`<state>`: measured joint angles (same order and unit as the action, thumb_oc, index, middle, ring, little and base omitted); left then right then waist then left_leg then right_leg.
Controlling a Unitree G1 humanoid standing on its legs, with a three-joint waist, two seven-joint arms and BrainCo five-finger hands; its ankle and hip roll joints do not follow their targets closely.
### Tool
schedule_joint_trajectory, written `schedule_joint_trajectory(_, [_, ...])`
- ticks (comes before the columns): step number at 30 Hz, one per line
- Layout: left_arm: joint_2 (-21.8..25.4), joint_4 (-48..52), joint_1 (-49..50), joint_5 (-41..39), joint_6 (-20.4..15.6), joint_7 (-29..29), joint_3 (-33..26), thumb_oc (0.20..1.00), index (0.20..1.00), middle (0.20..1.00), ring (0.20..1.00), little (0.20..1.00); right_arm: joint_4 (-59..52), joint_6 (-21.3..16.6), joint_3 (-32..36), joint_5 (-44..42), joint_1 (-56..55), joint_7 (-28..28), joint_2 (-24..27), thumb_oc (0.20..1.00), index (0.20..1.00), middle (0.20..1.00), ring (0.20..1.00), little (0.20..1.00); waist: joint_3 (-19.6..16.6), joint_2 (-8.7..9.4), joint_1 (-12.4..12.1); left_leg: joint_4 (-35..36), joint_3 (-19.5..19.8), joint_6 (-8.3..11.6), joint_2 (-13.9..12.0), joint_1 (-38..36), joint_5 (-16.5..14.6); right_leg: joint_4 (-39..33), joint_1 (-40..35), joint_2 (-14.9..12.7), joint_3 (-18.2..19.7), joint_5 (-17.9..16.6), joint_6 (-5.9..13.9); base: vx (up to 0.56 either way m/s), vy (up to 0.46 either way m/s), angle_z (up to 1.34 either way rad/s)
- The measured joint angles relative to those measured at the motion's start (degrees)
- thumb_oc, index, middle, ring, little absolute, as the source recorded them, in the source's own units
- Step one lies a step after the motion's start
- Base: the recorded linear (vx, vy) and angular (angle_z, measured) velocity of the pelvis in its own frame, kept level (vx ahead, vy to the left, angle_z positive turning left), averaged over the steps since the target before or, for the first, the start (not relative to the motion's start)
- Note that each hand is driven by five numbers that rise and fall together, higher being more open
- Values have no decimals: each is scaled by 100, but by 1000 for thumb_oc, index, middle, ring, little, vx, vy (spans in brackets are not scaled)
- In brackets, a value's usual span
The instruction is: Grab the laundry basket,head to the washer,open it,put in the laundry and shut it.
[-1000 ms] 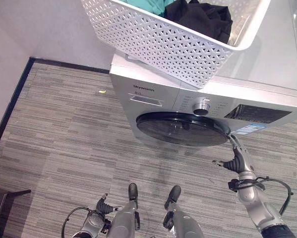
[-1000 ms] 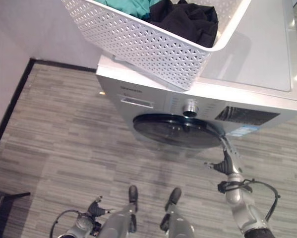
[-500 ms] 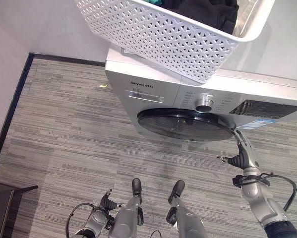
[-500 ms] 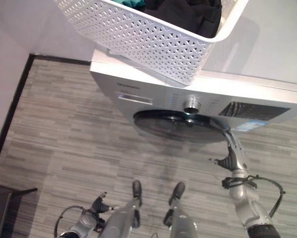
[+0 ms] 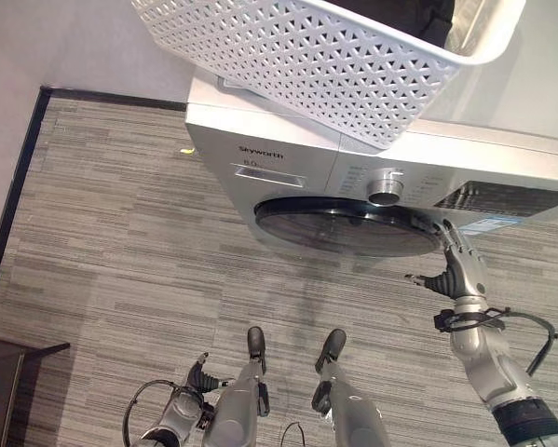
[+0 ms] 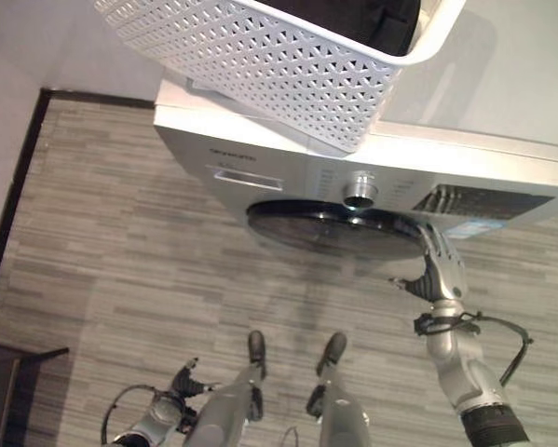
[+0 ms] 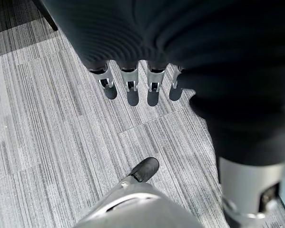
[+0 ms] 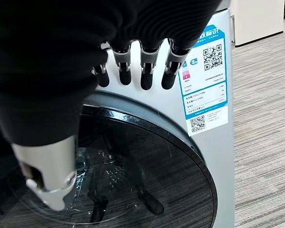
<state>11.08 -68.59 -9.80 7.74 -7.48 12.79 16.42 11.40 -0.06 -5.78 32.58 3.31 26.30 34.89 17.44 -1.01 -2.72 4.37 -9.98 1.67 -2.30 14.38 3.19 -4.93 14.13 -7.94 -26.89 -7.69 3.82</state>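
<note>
Basket [image 5: 353,56] sits atop washer [image 5: 502,158]; right hand [image 5: 457,270], fingers relaxed, is at the closed door's [image 5: 344,226] edge, ready to open.

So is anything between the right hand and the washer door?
Nothing: in the right wrist view the right hand reaches the washer door rim, the stretch bare.

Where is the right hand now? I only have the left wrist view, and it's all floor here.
Observer: The right hand is up at the right edge of the washer door, fingers straight.
Operator: Door open yet?
Observer: No, it sits shut against the front of the washer.
Operator: Basket?
Observer: The laundry basket rests on top of the washer, with dark clothes inside.
</note>
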Motion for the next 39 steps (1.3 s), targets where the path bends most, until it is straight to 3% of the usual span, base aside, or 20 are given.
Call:
schedule_joint_trajectory(7, [-1,0,-58,-53,-1,90,-30,1000,1000,1000,1000,1000,18,79,-9,0,77,115,5,1000,1000,1000,1000,1000,45,-1,15,-13,-3,-12,8,289,40,1,286,-10,6,-23,-27,0,0,0])
schedule_joint_trajectory(14, [-8,7,-172,-115,-30,201,-185,1000,1000,1000,1000,1000,22,153,-14,20,237,263,69,1000,1000,1000,1000,1000,348,-23,25,-10,-43,-19,9,374,43,0,399,-7,58,-40,-46,38,-7,-2])
schedule_joint_trajectory(15, [38,233,-159,-112,44,127,-284,1000,1000,1000,1000,1000,358,13,-183,-343,749,65,343,1000,1000,1000,1000,1000,407,4,153,-144,-6,14,16,393,-1,6,371,-19,129,-65,-47,17,-33,-2])
schedule_joint_trajectory(16, [11,110,-244,-113,1,78,-129,1000,1000,1000,1000,1000,1531,-204,18,-839,1652,7,701,1000,1000,1000,1000,1000,367,-54,115,-381,-27,-1,37,595,-79,8,441,-77,156,-95,-6,32,-13,-4])
schedule_joint_trajectory(17, [-2,196,-253,-115,-85,73,-27,1000,1000,1000,1000,1000,2035,-113,169,-1201,2038,80,909,1000,1000,1000,1000,1000,374,-89,45,-324,-34,-19,44,565,-67,5,443,-70,170,-103,-11,0,0,0])
schedule_joint_trajectory(20, [12,18,-240,-168,-193,-16,95,1000,1000,1000,1000,1000,3221,-187,-646,-1913,2572,-24,1716,1000,1000,1000,1000,1000,373,-153,-4,-202,-21,-65,49,568,38,5,506,-64,160,-135,-34,8,8,1])
schedule_joint_trajectory(23, [16,-52,-137,-299,-228,-59,124,1000,1000,1000,1000,1000,3814,-355,-1389,-2120,3040,-116,2042,1000,1000,1000,1000,1000,348,-253,-3,-212,-18,-89,49,562,60,4,497,-65,162,-167,-63,0,0,0])
schedule_joint_trajectory(30, [-20,-52,-102,-335,-240,-77,239,1000,1000,1000,1000,1000,4424,-410,-2143,-2273,3774,-410,2168,1000,1000,1000,1000,1000,255,-534,-63,-203,3,-24,16,573,132,2,501,-36,150,-216,-111,0,0,0])
schedule_joint_trajectory(39, [-53,-50,-57,-336,-239,-183,236,1000,1000,1000,1000,1000,4469,-503,-2241,-2505,3800,-817,2151,1000,1000,1000,1000,1000,165,-672,-140,-204,18,-40,-25,564,218,4,473,8,118,-244,-144,1,-4,1])
